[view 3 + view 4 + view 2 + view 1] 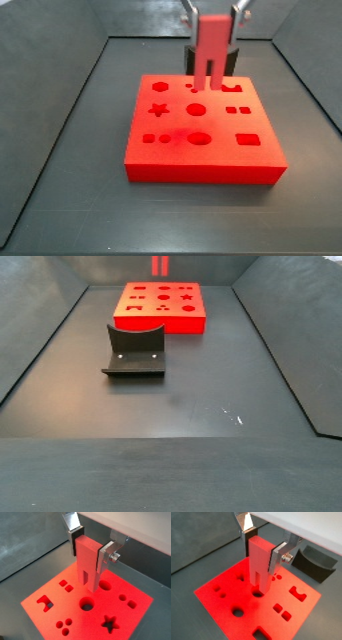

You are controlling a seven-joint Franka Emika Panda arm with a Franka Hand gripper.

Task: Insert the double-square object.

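- In a wrist view the gripper (261, 543) holds the double-square object (260, 564), a red bar with a two-pronged lower end, upright between its silver fingers (280, 555), which are closed on the bar's upper part. The bar's lower end is in the air above the face of the red board (231, 594), right over a round hole. The dark fixture (317, 562) stands beyond the board on the grey tabletop (198, 542).
- In a wrist view from the opposite side, the gripper (92, 545) clamps the same bar (87, 564) with one finger (107, 557) on each flat face. Its lower end is above the board (133, 614) near the middle of the hole pattern, with a round hole (87, 603) and an oval hole (109, 623) close by.
- In a side view the gripper (214, 18) hangs over the far part of the board (201, 165), and the bar (211, 50) stands vertical with its lower end in the air above the board's top face. The board lies flat on the tabletop (80, 210).
- In a side view from farther off, the board (160, 304) lies at the far end of the tabletop (174, 446). Only the bar's lower end (160, 266) shows above it, the gripper being cut off by the frame. The fixture (135, 350) stands nearer, just in front of the board's left part.
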